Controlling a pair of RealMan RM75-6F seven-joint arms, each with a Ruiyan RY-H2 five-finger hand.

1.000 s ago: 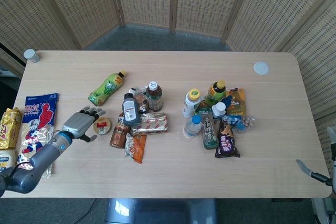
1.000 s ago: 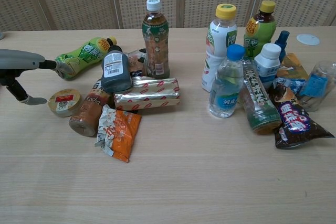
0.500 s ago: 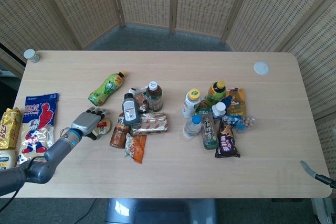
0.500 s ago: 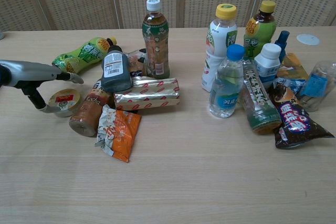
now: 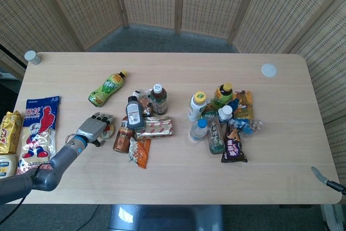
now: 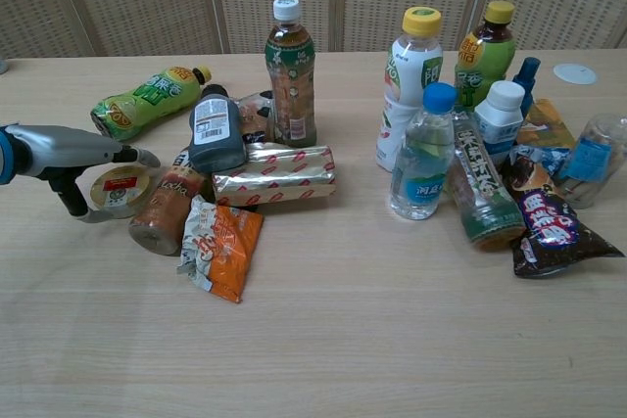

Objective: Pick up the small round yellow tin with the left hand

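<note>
Toward the left end of the bench [image 5: 178,182], at the outer margin of the left-hand cluster of groceries, the left hand [image 5: 92,129] lies over the small round yellow tin [image 6: 118,190]. The chest view shows the fingers [image 6: 137,156] extended above the lid and the thumb lowered at the tin's near-left side, bracketing it; whether they already press on it cannot be told. The tin rests flat on the bench, lid up, just beside a toppled brown coffee bottle [image 6: 165,210] and nearer the front edge than the lying green drink bottle [image 6: 142,101]. Approach from the open left side has already shifted the green bottle a little. The right hand [image 5: 327,181] is barely visible at the bench's front right corner; its state is indeterminable.
</note>
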